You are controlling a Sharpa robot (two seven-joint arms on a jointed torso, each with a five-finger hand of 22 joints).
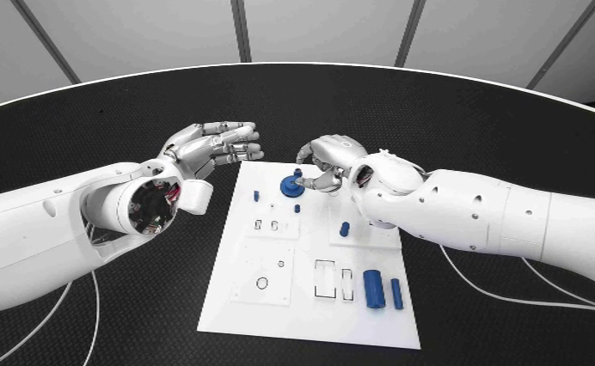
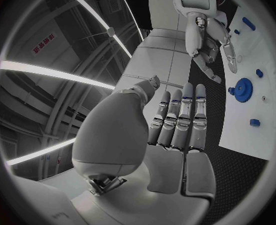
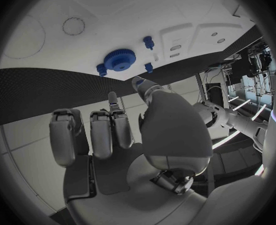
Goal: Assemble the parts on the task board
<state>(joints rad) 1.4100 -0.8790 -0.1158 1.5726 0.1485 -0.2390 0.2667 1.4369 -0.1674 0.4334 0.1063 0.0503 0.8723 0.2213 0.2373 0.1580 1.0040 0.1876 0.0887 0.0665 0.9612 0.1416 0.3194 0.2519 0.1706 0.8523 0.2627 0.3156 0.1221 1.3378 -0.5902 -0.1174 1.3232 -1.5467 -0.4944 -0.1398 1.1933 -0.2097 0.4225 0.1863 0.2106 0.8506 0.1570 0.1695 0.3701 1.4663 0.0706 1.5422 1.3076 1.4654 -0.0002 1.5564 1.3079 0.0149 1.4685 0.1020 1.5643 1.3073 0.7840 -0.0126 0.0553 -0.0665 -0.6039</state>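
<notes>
Nearest the camera, at the task board's near end, two blue cylinders lie flat beside empty rectangular slots, so they look not yet fitted. Toward the board's far end a blue gear stands seated, with small blue pegs upright around it; that part seems done. Several cutouts on the board remain unfilled. The left robot hand hovers off the board's far left corner, fingers straight and together, holding nothing. The right robot hand sits just beside the gear, fingers curled; whether it pinches anything I cannot tell.
</notes>
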